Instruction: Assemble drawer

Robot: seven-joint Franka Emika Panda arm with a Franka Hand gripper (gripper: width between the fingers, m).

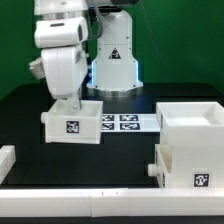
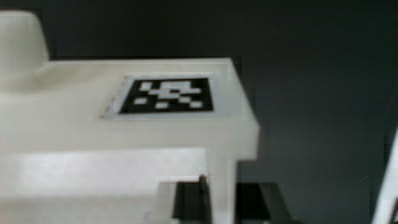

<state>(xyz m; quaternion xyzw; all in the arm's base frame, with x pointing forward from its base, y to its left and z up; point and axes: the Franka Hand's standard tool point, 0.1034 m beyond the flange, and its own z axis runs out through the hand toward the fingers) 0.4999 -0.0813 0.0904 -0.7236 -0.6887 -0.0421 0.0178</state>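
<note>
My gripper (image 1: 68,100) reaches down into a small white drawer tray (image 1: 72,122) that has a square tag on its front, at the exterior view's left. In the wrist view the tray (image 2: 107,120) fills the left and lower left of the frame, with its tag (image 2: 173,95) and a knob (image 2: 18,45). My gripper (image 2: 224,195) is shut on the tray's thin wall, with one dark finger (image 2: 192,200) on each side. The large white shell (image 1: 195,135) stands at the exterior view's right. A lower white knobbed part (image 1: 160,163) juts from its left side; I cannot tell if it is inside the shell.
The marker board (image 1: 122,122) lies flat on the black table between the tray and the shell. Low white rails run along the front edge (image 1: 100,205) and the left edge (image 1: 6,160). The robot base (image 1: 112,60) stands behind.
</note>
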